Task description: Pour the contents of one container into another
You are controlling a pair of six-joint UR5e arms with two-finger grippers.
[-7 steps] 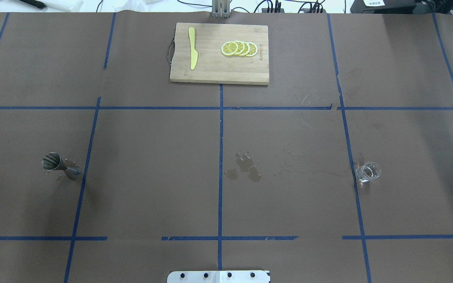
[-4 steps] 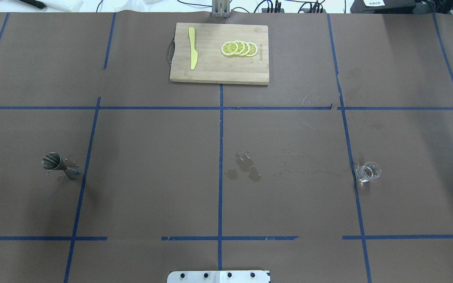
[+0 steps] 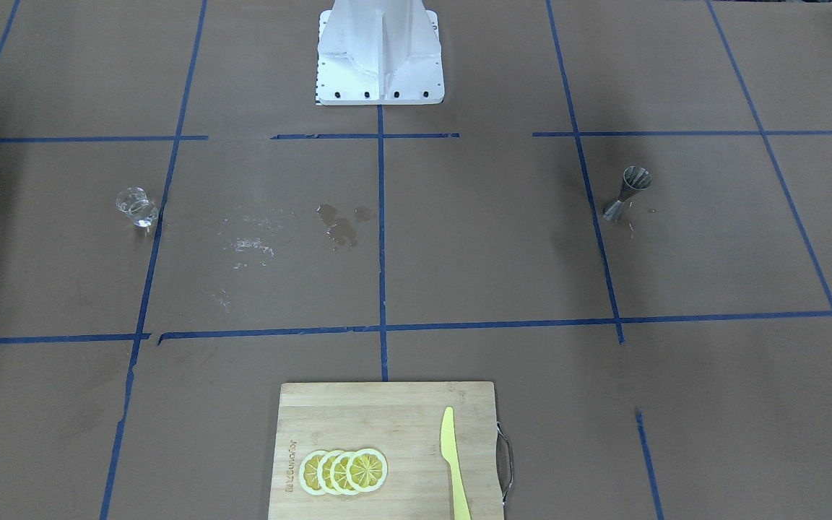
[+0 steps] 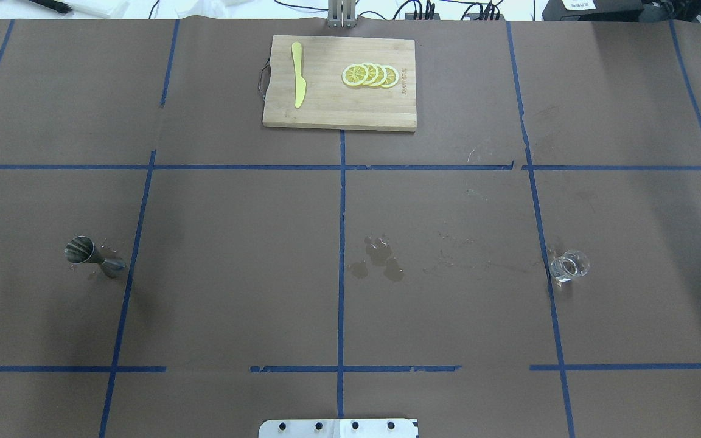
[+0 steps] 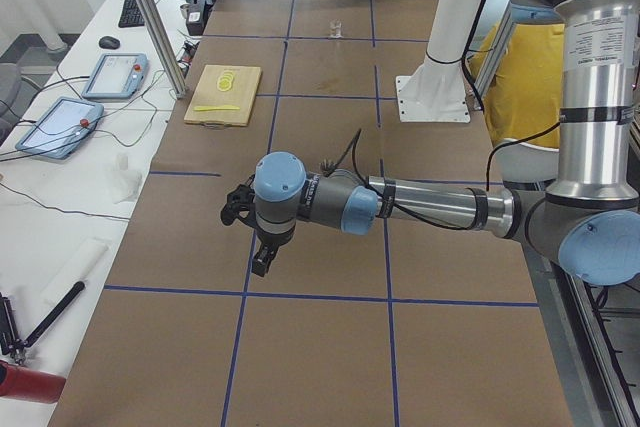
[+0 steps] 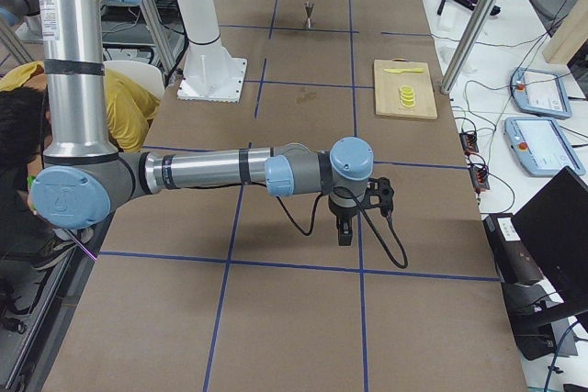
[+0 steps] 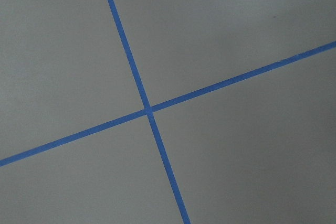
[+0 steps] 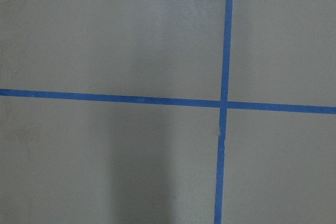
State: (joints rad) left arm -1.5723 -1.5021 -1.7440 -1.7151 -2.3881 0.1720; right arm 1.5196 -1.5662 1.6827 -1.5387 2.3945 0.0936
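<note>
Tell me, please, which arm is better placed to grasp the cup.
Probably the right arm: the cup stands on its side of the table, while the jigger stands on the side of the left arm.

Two blue tape lines [image 7: 148, 109] cross near the middle of the brown table cover [image 7: 236, 35]. One runs steeply; the other slants gently upward to the right.

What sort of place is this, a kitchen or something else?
Probably a robotics lab, not a kitchen: an industrial robot arm reaches over a brown-covered table gridded with blue tape, and two teach pendants lie on the side bench.
</note>
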